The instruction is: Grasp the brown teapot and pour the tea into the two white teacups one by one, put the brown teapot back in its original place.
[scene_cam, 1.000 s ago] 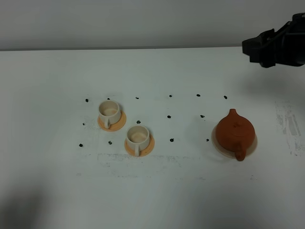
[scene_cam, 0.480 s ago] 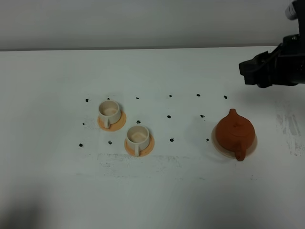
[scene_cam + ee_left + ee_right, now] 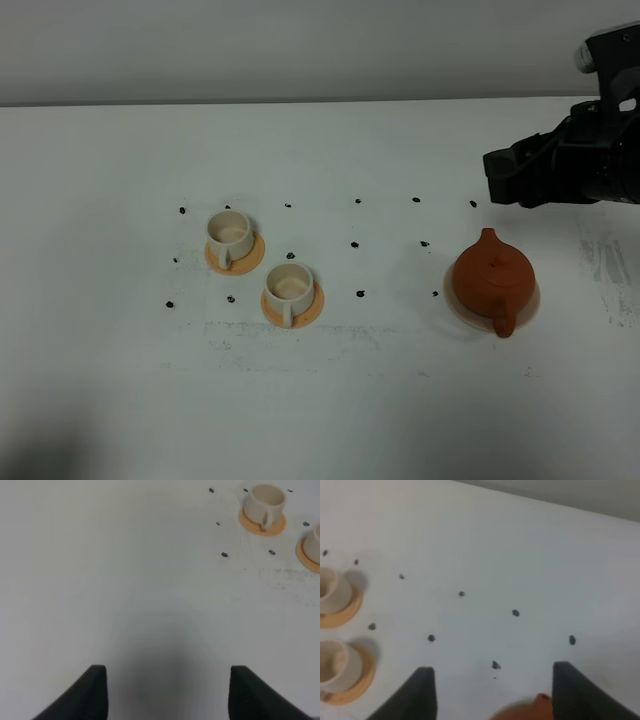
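The brown teapot (image 3: 493, 277) sits on its pale beige coaster (image 3: 532, 303) at the right, spout toward the back. The two white teacups (image 3: 229, 233) (image 3: 289, 287) stand on orange saucers (image 3: 252, 259) at the left; no dark tea shows in them. My right gripper (image 3: 505, 178) hangs open above the table just behind the teapot. In the right wrist view the open gripper (image 3: 495, 695) frames the teapot's top (image 3: 522, 712), with both cups (image 3: 330, 591) (image 3: 332, 665) off to one side. My left gripper (image 3: 167, 695) is open and empty over bare table, far from the nearer cup (image 3: 265, 501).
Small black dots (image 3: 355, 244) mark a grid on the white table (image 3: 330, 400) between the cups and the teapot. A grey wall (image 3: 300, 45) runs behind the table's far edge. Scuff marks (image 3: 605, 265) lie right of the teapot.
My right gripper has moved down and to the left, from the far right corner toward the teapot. The teapot, the cups and the left arm have not moved.
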`<state>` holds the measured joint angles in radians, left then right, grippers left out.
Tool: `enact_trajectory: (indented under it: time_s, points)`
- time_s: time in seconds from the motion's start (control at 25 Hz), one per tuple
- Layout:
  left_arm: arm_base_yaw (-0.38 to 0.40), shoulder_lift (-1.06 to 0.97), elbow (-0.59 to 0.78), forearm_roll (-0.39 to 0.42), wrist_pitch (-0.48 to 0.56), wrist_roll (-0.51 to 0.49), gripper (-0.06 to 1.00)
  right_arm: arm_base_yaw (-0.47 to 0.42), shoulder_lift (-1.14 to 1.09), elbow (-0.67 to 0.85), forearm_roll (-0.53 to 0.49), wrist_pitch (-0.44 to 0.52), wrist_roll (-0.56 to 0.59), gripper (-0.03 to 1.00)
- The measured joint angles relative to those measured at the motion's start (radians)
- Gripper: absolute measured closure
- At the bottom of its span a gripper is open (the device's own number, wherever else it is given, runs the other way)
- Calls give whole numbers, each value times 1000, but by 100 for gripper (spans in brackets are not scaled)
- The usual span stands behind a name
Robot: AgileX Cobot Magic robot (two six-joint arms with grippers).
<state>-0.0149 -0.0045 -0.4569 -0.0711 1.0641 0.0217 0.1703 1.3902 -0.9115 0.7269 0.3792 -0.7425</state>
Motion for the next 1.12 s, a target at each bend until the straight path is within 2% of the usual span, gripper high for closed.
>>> enact_trajectory:
  time_s: [0.24, 0.52, 0.68, 0.8, 1.0, 1.12]
  points:
    - [48, 0, 0, -1, 0, 0, 44, 2, 0, 0, 24, 0, 0, 48]
    - [50, 0, 0, -1, 0, -1, 44, 2, 0, 0, 120, 0, 0, 48]
    - [50, 0, 0, -1, 0, -1, 44, 2, -11, 0, 135, 21, -5, 48]
    - [50, 0, 0, -1, 0, -1, 44, 2, -37, 0, 123, 66, -16, 48]
    - [50, 0, 0, -1, 0, -1, 44, -4, -85, 0, 78, 196, -14, 48]
    - [50, 0, 0, -1, 0, -1, 44, -7, -144, 4, -30, 219, 60, 48]
